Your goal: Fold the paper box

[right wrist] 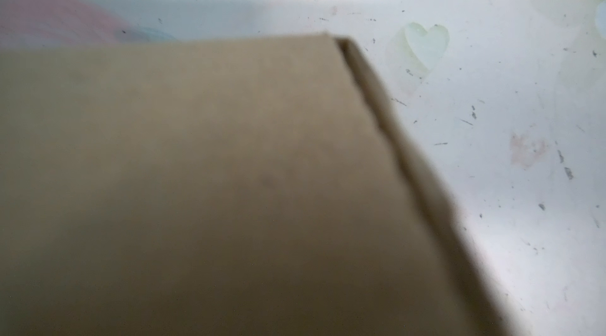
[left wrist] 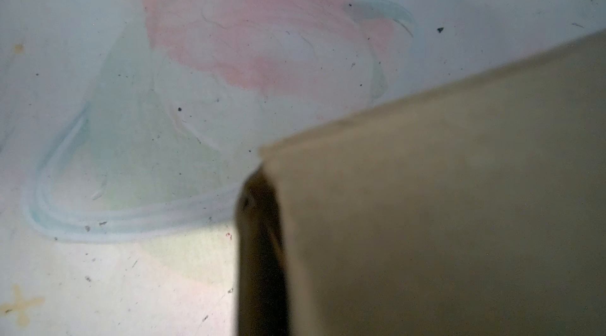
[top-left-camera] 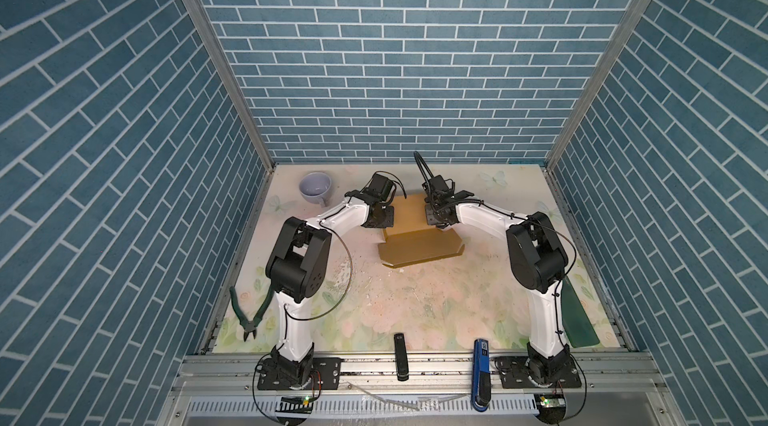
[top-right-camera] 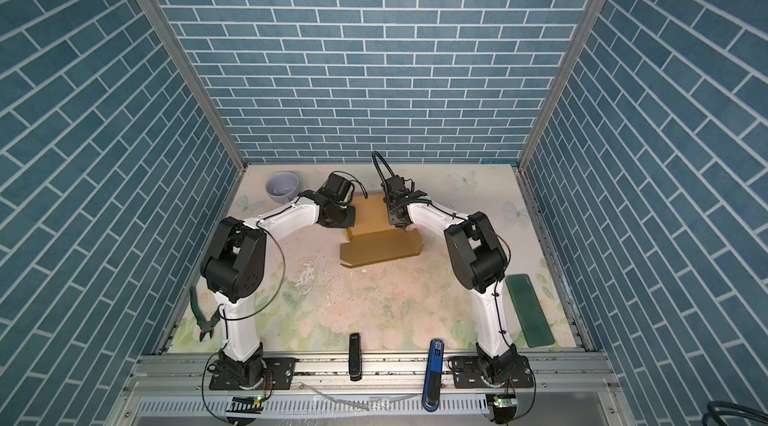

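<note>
Tan paper box (right wrist: pixel 196 186) partly fills both wrist views, blurred; left claw (top-left-camera: pixel 384 218) pressed together, right claw (top-left-camera: pixel 432 218) impossible to tell.

Blurred and cropped by frame edges in both wrist views: paper box (right wrist: pixel 196 186); side edges of raised rear panel covered by both wrists in both top views; tips of left end effector (top-left-camera: pixel 384 220) hidden under own housing; closed, hold on cardboard impossible to judge; dark blurred shape beside cardboard wall in left wrist view, identity unclear; tips of right end effector (top-left-camera: pixel 433 218) hidden, jaw stand impossible to judge; green pliers (top-left-camera: pixel 248 330) partly behind left arm; inner edge of green slab (top-left-camera: pixel 579 320) behind right arm; lettering on blue device (top-left-camera: pixel 481 361) too small to read.
</note>
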You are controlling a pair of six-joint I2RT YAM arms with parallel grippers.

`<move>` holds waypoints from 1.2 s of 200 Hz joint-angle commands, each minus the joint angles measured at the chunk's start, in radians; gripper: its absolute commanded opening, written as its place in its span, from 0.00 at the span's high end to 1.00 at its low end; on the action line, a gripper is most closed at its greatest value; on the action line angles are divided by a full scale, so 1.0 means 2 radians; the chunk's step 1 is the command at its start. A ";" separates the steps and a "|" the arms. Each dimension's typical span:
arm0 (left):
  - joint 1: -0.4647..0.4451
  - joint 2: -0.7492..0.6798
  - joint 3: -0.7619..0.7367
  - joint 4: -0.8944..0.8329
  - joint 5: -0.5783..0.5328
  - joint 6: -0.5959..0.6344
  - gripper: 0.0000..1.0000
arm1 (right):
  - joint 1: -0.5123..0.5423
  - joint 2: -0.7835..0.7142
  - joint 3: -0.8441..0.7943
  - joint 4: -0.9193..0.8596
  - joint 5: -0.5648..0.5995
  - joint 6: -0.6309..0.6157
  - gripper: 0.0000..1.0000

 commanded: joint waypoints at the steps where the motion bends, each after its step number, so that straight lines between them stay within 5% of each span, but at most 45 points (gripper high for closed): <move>1: -0.010 0.018 0.008 -0.008 0.004 0.000 0.90 | 0.013 0.024 0.019 -0.055 -0.007 0.024 0.84; 154: -0.012 0.012 -0.001 -0.005 0.001 0.001 0.89 | 0.037 0.029 0.035 -0.113 0.067 -0.021 0.95; 192: -0.012 -0.002 -0.012 -0.002 -0.001 0.003 0.89 | 0.037 0.002 0.003 -0.080 0.040 -0.017 0.83; 240: -0.012 -0.021 -0.036 0.010 -0.007 0.006 0.89 | 0.036 -0.030 -0.019 -0.054 0.038 0.013 0.79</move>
